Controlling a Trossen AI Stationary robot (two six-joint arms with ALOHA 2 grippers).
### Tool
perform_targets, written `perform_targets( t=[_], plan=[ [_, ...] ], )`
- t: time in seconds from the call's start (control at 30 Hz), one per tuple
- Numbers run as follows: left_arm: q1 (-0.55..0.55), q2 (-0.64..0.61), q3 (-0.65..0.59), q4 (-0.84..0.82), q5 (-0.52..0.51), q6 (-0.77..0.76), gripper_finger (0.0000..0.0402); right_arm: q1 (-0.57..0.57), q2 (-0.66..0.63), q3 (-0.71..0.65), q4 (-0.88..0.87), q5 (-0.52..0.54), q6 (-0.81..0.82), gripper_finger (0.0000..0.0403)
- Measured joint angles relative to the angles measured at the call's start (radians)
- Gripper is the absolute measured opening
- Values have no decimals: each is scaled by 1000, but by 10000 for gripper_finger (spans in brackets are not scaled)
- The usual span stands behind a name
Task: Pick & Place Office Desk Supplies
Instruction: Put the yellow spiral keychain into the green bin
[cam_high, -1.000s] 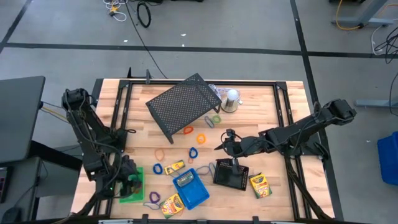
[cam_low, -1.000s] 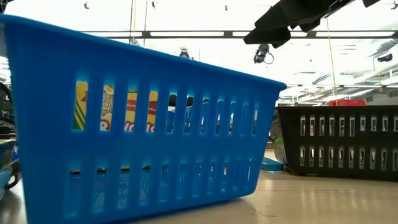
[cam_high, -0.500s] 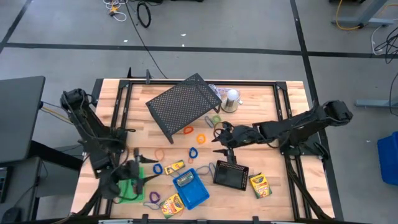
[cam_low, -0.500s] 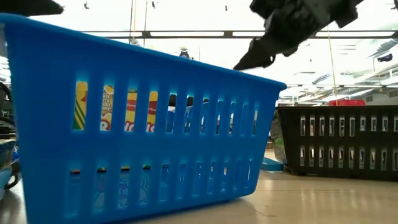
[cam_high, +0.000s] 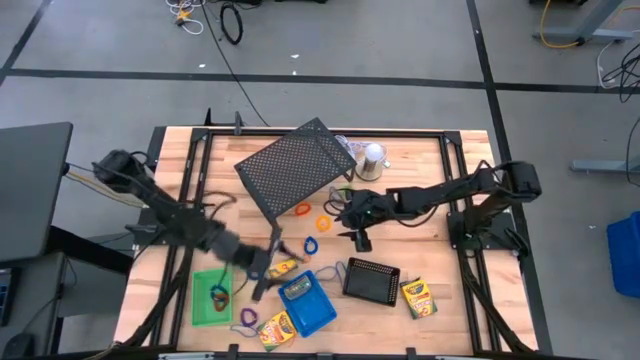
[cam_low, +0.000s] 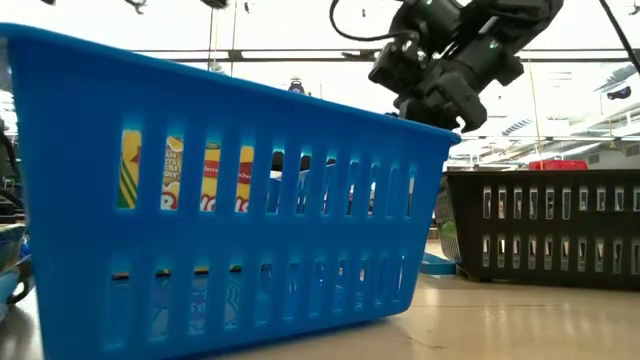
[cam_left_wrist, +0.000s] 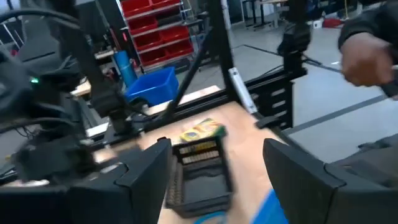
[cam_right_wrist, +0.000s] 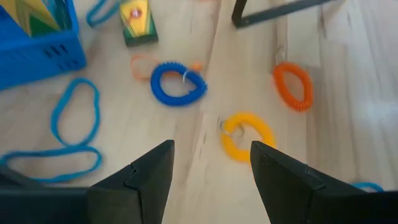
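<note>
Fingers of the right gripper (cam_right_wrist: 211, 171) stand apart, empty — the yellow coil (cam_right_wrist: 247, 135) just ahead looks light and springy — pinch its rim.

Two dark, slender jointed arms are seen, each ended by a black gripper (cam_left_wrist: 214, 171) of two broad, angular fingers (cam_right_wrist: 146, 177), with thin black cabling alongside.

Three crayon boxes (cam_high: 417, 297) are lying on the table. Three small trays are sitting along the near side: a green tray (cam_high: 205, 285), a blue tray (cam_high: 316, 315) and a black mesh tray (cam_high: 370, 283). Coloured loops (cam_high: 310, 245) are lying scattered, too tangled to count.
</note>
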Motion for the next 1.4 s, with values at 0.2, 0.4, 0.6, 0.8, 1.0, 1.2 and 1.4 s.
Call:
perform_targets(
  t=[0.2,0.4,0.6,0.8,1.0,1.2,1.4],
  plan=[
    [228,0,-79,120,284,-21,258,-18,33,43,-42,-12,-36,220],
    [360,0,-222,346,365,-36,257,-21,33,72,-79,-31,-61,220],
    [409,-61,-321,372,360,-87,256,-40,95,144,-143,-66,-88,220],
    [373,-177,-388,323,334,-87,256,-44,239,270,-244,-72,-156,220],
    [339,-372,-445,168,219,-67,256,-44,331,355,-296,-78,-206,220],
    [300,-517,-473,50,147,-74,256,-51,376,382,-326,-78,-235,220],
    [280,-569,-477,11,117,-74,256,-56,426,432,-371,-62,-261,220]
  ],
)
